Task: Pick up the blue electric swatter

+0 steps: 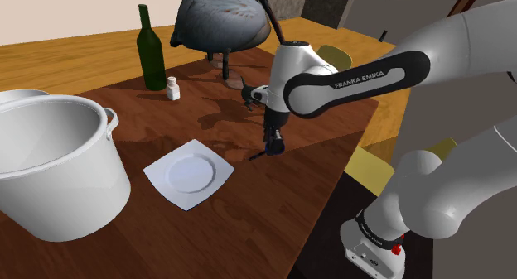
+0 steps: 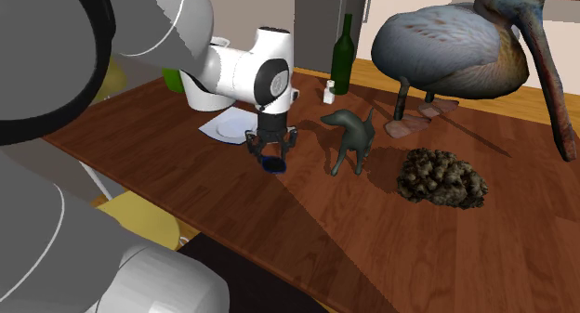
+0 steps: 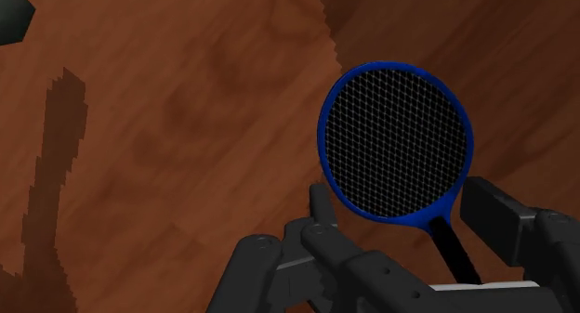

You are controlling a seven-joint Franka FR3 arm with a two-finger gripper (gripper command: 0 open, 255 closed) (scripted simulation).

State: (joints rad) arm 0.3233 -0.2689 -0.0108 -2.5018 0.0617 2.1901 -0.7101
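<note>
Your gripper is low over the table, fingers apart, nothing clamped. The blue swatter lies flat, round rim and fine dark mesh just ahead of the fingertips. Its thin black handle runs between them, likely straddled as the narrow, graspable part. The tabletop is brown wood grain.

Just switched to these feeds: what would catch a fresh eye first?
A huge grey bird stands at the table's far side in the shoulder view, beside a green bottle. A big white pot sits at that view's left. The open pincer hangs low over the blue swatter, its handle between the fingers, untouched.
</note>
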